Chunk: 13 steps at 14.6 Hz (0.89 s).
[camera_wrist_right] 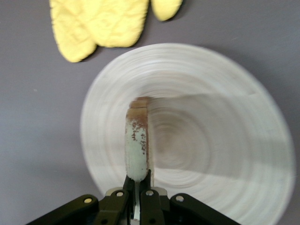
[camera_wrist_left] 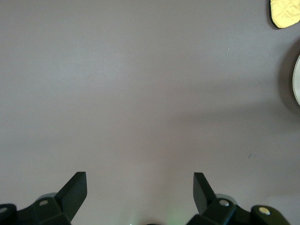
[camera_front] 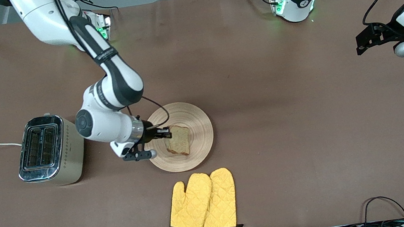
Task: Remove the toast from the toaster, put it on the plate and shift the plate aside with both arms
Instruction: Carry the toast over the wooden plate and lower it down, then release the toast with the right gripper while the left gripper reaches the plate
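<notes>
My right gripper (camera_front: 167, 133) is shut on the toast (camera_front: 179, 140), a speckled brown slice with a darker crust, pinched at one edge. It holds the slice over the middle of the round pale wooden plate (camera_front: 198, 118). In the right wrist view the toast (camera_wrist_right: 137, 140) stands edge-on out of the right gripper (camera_wrist_right: 139, 180), with the plate (camera_wrist_right: 220, 140) under it. I cannot tell whether the slice touches the plate. My left gripper (camera_front: 366, 40) waits over the table at the left arm's end, and the left wrist view shows the left gripper (camera_wrist_left: 139, 186) open with nothing between its fingers (camera_wrist_left: 75, 190).
A silver two-slot toaster (camera_front: 48, 149) stands beside the plate toward the right arm's end, its cord running off the table. A pair of yellow oven mitts (camera_front: 202, 201) lies nearer the front camera than the plate. The mitts (camera_wrist_right: 98, 21) also show in the right wrist view.
</notes>
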Motion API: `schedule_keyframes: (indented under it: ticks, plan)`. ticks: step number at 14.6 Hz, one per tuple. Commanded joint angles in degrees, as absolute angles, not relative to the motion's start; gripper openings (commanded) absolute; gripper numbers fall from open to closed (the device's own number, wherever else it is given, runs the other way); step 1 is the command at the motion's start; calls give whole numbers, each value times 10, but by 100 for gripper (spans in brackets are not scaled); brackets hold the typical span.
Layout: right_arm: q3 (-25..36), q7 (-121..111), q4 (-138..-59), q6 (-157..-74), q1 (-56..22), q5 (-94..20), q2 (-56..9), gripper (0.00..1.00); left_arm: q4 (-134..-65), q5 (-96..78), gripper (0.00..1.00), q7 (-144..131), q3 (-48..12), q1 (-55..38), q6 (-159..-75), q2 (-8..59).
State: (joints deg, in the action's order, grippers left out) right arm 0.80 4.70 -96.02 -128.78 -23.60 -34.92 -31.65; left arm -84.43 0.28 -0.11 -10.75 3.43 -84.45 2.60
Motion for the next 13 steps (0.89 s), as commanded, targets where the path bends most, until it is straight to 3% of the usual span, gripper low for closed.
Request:
schedule_keyframes:
  ticks: [1,4,5,6,7,8,9,13]
  plan:
    - [3,-26,-1019,-1293,-203,-367,-301,1,-833,-6,100,4,-108,37,-838,29]
    - [3,-78,-1046,-1282,-170,-367,-301,3,-833,-6,100,7,-107,38,-838,29]
    - [3,-99,-1046,-1267,-155,-367,-301,10,-833,-7,100,8,-107,39,-838,29]
    - [3,-102,-1045,-1258,-150,-367,-301,27,-833,-15,100,7,-107,43,-838,29]
    - [3,-104,-1045,-1258,-151,-367,-301,56,-834,-26,100,7,-107,49,-838,32]
    - [3,-103,-1044,-1259,-151,-367,-301,74,-833,-42,100,7,-107,54,-838,41]
    - [4,-103,-1044,-1259,-151,-367,-301,99,-834,-58,100,7,-107,60,-845,48]
    - [4,-101,-1048,-1259,-150,-367,-295,100,-836,-76,100,8,-108,60,-886,97]
